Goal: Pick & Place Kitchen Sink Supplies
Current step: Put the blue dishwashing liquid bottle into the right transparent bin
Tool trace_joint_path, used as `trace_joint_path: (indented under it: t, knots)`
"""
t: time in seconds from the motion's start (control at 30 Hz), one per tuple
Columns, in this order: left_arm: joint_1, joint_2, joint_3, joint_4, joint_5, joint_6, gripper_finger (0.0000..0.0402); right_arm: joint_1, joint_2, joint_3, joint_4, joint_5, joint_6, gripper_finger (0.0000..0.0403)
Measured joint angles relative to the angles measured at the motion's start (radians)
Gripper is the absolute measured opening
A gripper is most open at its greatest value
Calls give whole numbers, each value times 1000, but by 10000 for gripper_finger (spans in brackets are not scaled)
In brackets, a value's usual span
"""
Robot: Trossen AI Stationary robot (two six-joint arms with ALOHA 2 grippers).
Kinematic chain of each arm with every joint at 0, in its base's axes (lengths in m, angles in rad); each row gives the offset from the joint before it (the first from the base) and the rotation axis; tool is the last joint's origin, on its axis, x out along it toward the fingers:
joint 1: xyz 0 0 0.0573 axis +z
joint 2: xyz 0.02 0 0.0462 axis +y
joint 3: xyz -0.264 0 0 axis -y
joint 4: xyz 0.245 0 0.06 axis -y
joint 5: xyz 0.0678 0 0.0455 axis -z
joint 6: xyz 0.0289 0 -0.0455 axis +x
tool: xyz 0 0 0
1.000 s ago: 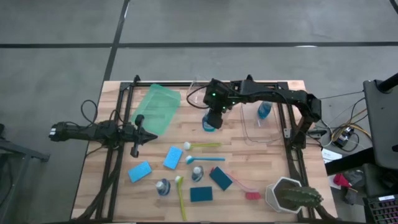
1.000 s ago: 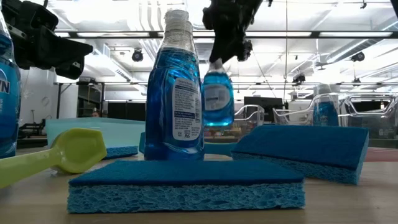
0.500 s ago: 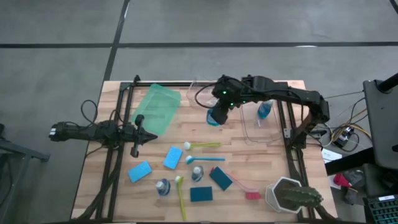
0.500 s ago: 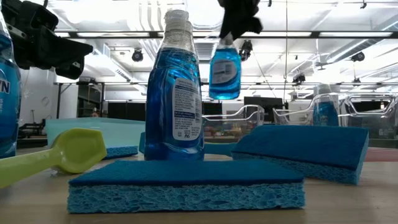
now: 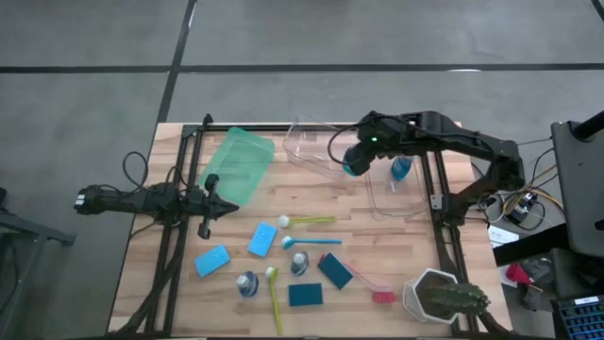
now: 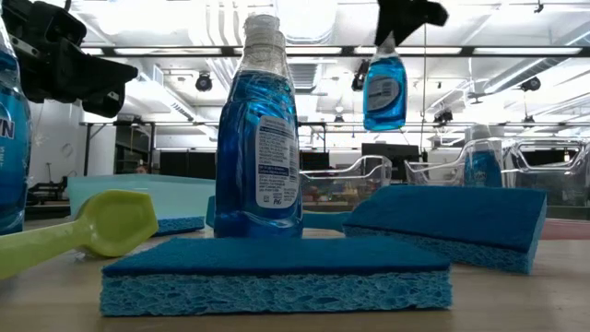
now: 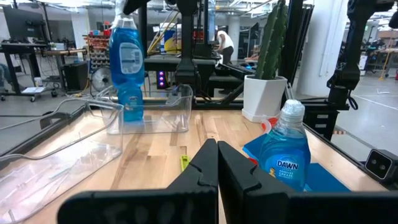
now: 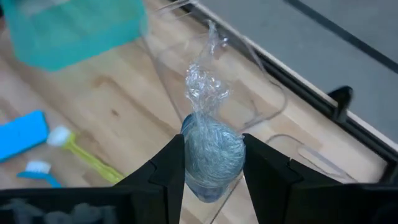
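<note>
1. High view: the right gripper (image 5: 353, 162) hangs over the far middle of the table (image 5: 377, 246), jaws clamped on a blue bottle (image 5: 350, 167), between two clear bins (image 5: 311, 146) (image 5: 401, 194); the right-hand bin holds a second bottle (image 5: 401, 168). The green bin (image 5: 238, 165) lies farther left. The left gripper (image 5: 215, 204) waits at the left side, jaws shut. Nearer the front lie sponges (image 5: 262, 239), brushes (image 5: 307, 222) and a cactus (image 5: 444, 297).
2. Low view: the held bottle (image 6: 384, 90) hangs in the air, upright, cap uppermost in the gripper. A standing bottle (image 6: 259, 148) and a teal sponge (image 6: 277, 275) fill the foreground.
3. Left wrist view: closed fingers (image 7: 214, 171); a bottle (image 7: 285, 152) stands just beside them.
4. Right wrist view: the fingers (image 8: 168, 168) pinch the bottle's pale cap (image 8: 212, 152).
</note>
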Motion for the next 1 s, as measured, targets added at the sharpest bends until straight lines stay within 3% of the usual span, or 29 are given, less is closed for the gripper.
trace_joint_path:
  t: [0.57,1.0]
  knots:
    - [0,0,0,0,0,0,0,-7,-245,-324,-23,108,331,136]
    - [0,0,0,0,0,0,0,-86,-217,-477,-17,168,441,135]
